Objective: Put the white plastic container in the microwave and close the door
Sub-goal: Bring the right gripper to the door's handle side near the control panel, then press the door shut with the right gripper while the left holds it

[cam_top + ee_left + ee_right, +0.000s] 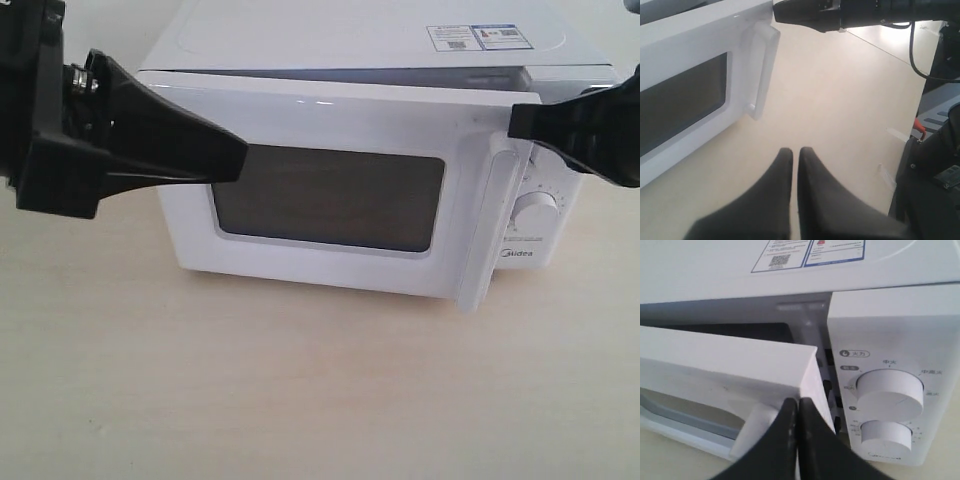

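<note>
White plastic everywhere I look: the microwave (380, 50) sits on the pale table (300, 400) with its door (330, 120) a crack short of shut, and a gap shows along the top and at the handle (490, 220) side. The container I cannot find in any view. If it is inside, the dark window (330, 195) hides it.

The right gripper (514, 120) has its fingers pressed together on nothing, its tip at the door's top corner above the handle; whether it touches I can't say. The left gripper (243, 160) is likewise together and empty, hanging in front of the window.

The door looks stiff and light to me, hinged on its left, so a push would land best on the flat face at the handle end. A fingertip may skid on the smooth plastic, and the latch probably wants a firm last shove.

From the room camera the gap is only a thin shadow. The right wrist camera looks straight into it, showing latch slots (828, 387) beside the two dials (890, 392) and the stickers (810, 250) on top. The left wrist camera shows the handle standing proud of the door, with the right gripper above it.
</note>
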### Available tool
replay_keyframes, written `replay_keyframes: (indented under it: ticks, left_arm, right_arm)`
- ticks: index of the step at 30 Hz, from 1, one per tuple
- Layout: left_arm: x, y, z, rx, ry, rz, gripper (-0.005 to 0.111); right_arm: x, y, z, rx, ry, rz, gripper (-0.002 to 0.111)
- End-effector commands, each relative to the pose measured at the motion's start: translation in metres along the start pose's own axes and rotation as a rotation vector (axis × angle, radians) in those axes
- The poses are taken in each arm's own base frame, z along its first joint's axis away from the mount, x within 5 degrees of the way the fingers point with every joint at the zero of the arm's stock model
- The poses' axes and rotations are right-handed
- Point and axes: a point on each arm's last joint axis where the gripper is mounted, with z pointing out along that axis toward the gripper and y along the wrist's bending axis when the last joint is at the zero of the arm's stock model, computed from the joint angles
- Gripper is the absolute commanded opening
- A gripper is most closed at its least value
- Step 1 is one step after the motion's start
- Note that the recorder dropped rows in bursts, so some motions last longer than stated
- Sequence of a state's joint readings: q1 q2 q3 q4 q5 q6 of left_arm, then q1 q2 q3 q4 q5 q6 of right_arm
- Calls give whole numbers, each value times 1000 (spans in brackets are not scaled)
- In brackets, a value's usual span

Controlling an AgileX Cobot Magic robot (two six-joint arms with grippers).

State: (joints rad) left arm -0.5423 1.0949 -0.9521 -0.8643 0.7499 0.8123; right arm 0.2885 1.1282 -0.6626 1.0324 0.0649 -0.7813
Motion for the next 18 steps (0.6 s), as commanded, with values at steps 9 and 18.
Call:
replay_keyframes:
  ticks: [9, 18]
  left_arm:
    - [-3, -3, -3, 12, -12, -6, 4]
    - [-3, -3, -3, 13, -13, -11, 4]
  right_arm:
    - [-3, -1, 0, 17, -21, 6, 0]
    - [-2, 0, 24, 8, 49, 13, 0]
